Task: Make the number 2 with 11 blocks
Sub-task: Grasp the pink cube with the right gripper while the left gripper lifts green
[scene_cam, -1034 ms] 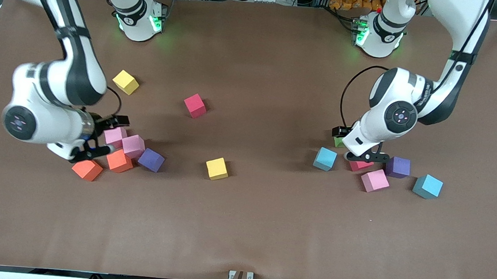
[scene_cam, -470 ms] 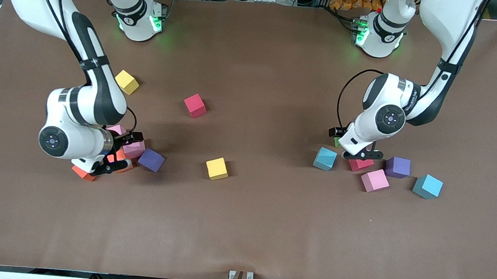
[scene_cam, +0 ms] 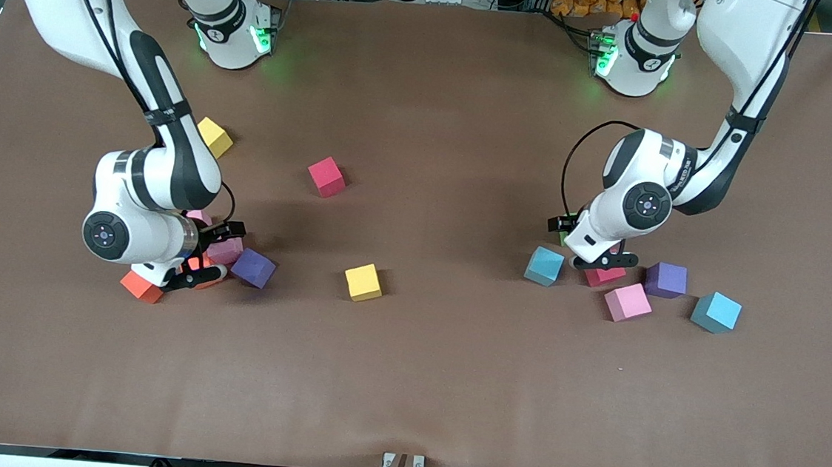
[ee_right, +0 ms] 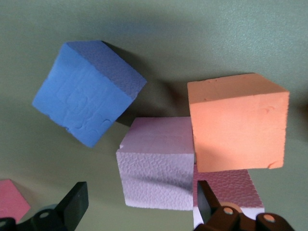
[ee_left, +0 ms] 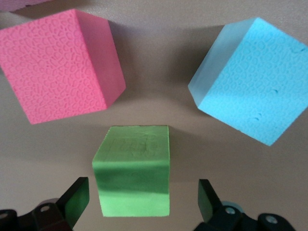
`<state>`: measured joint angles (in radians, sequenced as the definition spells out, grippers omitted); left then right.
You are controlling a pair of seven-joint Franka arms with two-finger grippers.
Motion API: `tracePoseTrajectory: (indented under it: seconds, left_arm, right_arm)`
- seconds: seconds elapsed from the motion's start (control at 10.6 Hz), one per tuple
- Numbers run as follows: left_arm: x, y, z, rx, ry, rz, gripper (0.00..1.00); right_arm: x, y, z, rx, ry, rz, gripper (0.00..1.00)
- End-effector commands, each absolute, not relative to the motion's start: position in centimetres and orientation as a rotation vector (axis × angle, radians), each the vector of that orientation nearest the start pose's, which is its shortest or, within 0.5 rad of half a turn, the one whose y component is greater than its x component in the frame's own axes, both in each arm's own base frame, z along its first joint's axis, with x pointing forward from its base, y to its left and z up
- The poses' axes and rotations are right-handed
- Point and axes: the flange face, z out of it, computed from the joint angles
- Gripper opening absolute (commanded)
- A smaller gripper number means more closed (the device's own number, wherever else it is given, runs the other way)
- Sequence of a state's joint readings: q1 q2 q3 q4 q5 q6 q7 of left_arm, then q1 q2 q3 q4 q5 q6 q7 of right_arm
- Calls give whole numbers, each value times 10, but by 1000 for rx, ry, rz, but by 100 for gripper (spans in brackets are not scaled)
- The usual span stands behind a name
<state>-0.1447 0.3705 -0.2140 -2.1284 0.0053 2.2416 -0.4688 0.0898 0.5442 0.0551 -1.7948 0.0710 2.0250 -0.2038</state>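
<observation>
1. Surface: a brown table (scene_cam: 404, 381) is carrying loose blocks in two clusters, with a few strays lying between; no digit is taking shape yet.
2. Cluster toward the right arm's end: orange block (scene_cam: 139, 287), pink block (scene_cam: 225, 250), purple block (scene_cam: 253, 267); a yellow block (scene_cam: 213, 137) is sitting farther from the front camera.
3. Strays in the middle: red block (scene_cam: 327, 176), second yellow block (scene_cam: 363, 282).
4. Cluster toward the left arm's end: green block (ee_left: 133, 171), light blue block (scene_cam: 544, 265), second pink block (scene_cam: 627, 302), second purple block (scene_cam: 665, 279).
5. Left gripper (ee_left: 139, 202) is hanging low with jaws spread wide on either side of the green block, gripping nothing.
6. Right gripper (ee_right: 139, 204) is hovering over the pink block, jaws wide, holding nothing.
7. Handling: the cubes are looking light, soft and matte, so likely to give under a squeeze; flat facing sides, square to the jaws, are offering the best hold.
8. Containers: none in view.
</observation>
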Motion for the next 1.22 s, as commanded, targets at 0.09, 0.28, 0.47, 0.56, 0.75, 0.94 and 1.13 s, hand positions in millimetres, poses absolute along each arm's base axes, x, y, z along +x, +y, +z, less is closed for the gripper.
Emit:
tracePoseTrajectory:
  seconds: [0.09,0.28,0.47,0.56,0.75,0.94,1.13]
  left_arm:
    - [510,-194,211,-3082,-191,399,100]
    - [509,-193,207,-3078,-193,412,100]
    - [508,-192,204,-3076,-195,419,96]
    - [508,-193,202,-3076,-193,424,83]
    - [508,-195,202,-3076,-186,422,56]
    - [507,-201,210,-3080,-166,402,40]
    - [499,-231,221,-3097,-99,375,39]
  right_arm:
    - [611,84,207,-2959,-441,471,100]
    - [610,78,196,-2958,-425,477,100]
    - [606,78,191,-2954,-418,481,100]
    - [606,78,191,-2953,-414,481,100]
    - [606,80,191,-2946,-386,489,100]
    - [605,81,191,-2920,-345,486,97]
    - [606,80,192,-2920,-343,486,82]
